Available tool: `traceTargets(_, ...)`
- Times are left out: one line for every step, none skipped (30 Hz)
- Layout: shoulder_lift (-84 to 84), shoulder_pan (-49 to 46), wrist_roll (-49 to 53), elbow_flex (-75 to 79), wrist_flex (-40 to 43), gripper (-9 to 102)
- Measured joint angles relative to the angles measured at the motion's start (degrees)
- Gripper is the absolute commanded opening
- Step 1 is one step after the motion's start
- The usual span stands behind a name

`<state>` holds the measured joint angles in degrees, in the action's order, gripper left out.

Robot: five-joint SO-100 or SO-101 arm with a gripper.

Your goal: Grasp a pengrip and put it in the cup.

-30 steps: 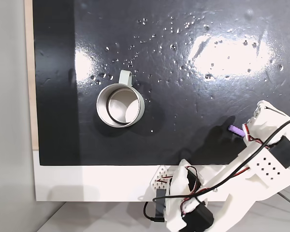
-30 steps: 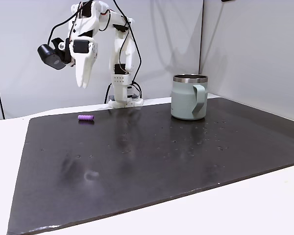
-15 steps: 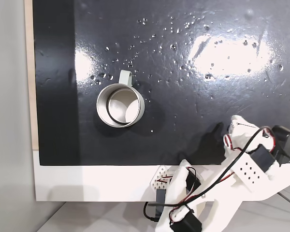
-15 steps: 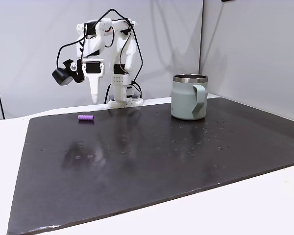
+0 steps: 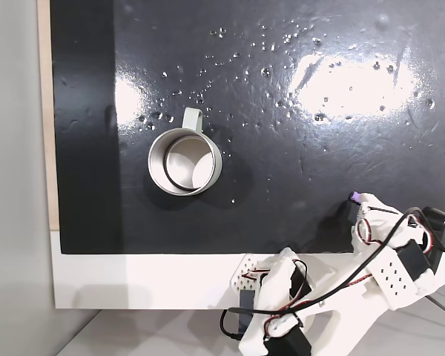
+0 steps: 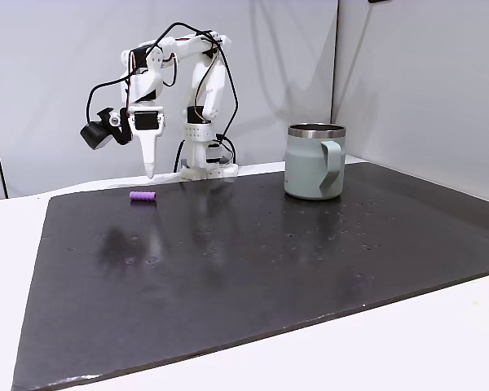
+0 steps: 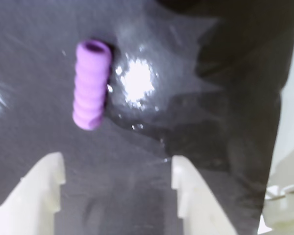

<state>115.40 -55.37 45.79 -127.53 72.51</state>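
Observation:
The purple ribbed pengrip (image 6: 143, 196) lies flat on the black mat, near its back left corner in a fixed view. From above, just one end of the pengrip (image 5: 354, 197) peeks out beside the white arm. My gripper (image 6: 150, 171) points straight down, hovering just above and slightly behind it. In the wrist view the pengrip (image 7: 91, 84) lies ahead of my open gripper (image 7: 115, 178), nearer the left fingertip (image 7: 45, 182), with nothing between the fingers. The grey-green cup (image 6: 314, 161) stands upright and empty, far from the gripper; from above the cup (image 5: 184, 162) sits left of centre.
The black mat (image 6: 253, 269) has glossy glare patches and small specks. The arm's base (image 6: 204, 167) stands at the mat's back edge on the white table (image 5: 133, 282). Grey walls close the back and right side.
The arm has swung down from a raised pose, and the gripper tips now hang low over the pengrip. Pengrip and cup have not moved.

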Motion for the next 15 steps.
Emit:
traceTargets(-0.97,-0.62,0.44,0.44,-0.62,28)
traceTargets(-1.76,-0.97,0.88,0.53,-1.41,28)
traceTargets(-2.55,-1.32,1.23,0.53,-2.11,29)
traceTargets(-3.34,-1.41,1.41,0.53,-2.64,29)
traceTargets(-4.22,-1.49,1.41,0.88,-3.08,29)
traceTargets(-5.10,-1.49,1.58,1.41,-3.34,29)
traceTargets(-5.98,-1.41,1.76,1.85,-3.69,29)
traceTargets(-6.68,-1.32,1.76,2.37,-4.13,29)
traceTargets(-7.65,-1.23,1.76,2.81,-4.22,29)
traceTargets(-8.53,-1.23,1.76,3.25,-4.39,29)
traceTargets(-9.23,-1.23,1.76,3.69,-4.75,29)
traceTargets(-9.84,-1.23,1.76,3.87,-5.10,29)
traceTargets(-10.55,-1.32,1.76,3.87,-5.36,29)
traceTargets(-11.25,-1.32,1.76,3.87,-5.89,29)
traceTargets(-11.87,-1.41,1.76,3.87,-6.24,29)
